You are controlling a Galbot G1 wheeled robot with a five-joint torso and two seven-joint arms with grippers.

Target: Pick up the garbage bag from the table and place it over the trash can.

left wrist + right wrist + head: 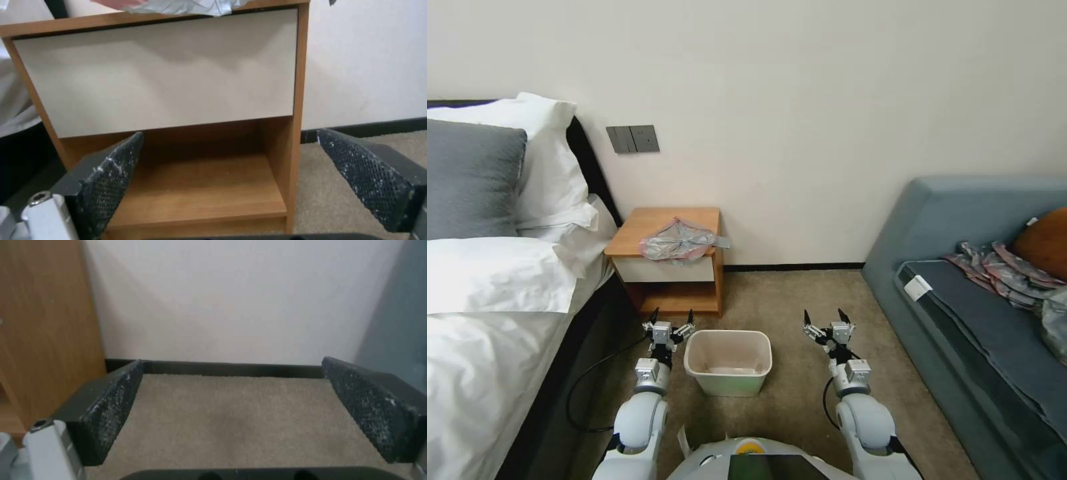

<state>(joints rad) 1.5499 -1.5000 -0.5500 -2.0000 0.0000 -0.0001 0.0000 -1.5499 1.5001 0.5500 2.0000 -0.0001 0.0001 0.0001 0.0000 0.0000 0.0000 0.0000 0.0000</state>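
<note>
Nearest first, then outward toward the wall.

Left gripper: the left gripper [672, 315] hangs low over the carpet [800, 300] at about 9 o'clock from the trash can, just beside its rim — fingers spread wide, holding nothing. In its wrist view the left gripper [229, 140] has its two black textured pads apart, facing the table's drawer front and lower shelf.

Right gripper: the right gripper [826, 316] hovers at about 3 o'clock from the trash can, a little apart from it, fingers likewise wide and empty. In its wrist view the right gripper [231, 365] frames bare carpet, the dark baseboard and the wall, with the table's wooden side at one edge.

Trash can: the trash can [728, 335] stands upright on the carpet between the two grippers, open mouth up, no liner over its rim.

Table: the table [647, 230] stands at about 11 o'clock from the trash can, against the wall, beside the bed [487, 313].

Garbage bag: the garbage bag [678, 240] lies crumpled on the table's top toward the front edge — part of it spills slightly over the drawer front, as the left wrist view of the garbage bag [186, 6] confirms.

Sofa: the sofa [960, 280] sits at about 2 o'clock, well apart from the table.
</note>
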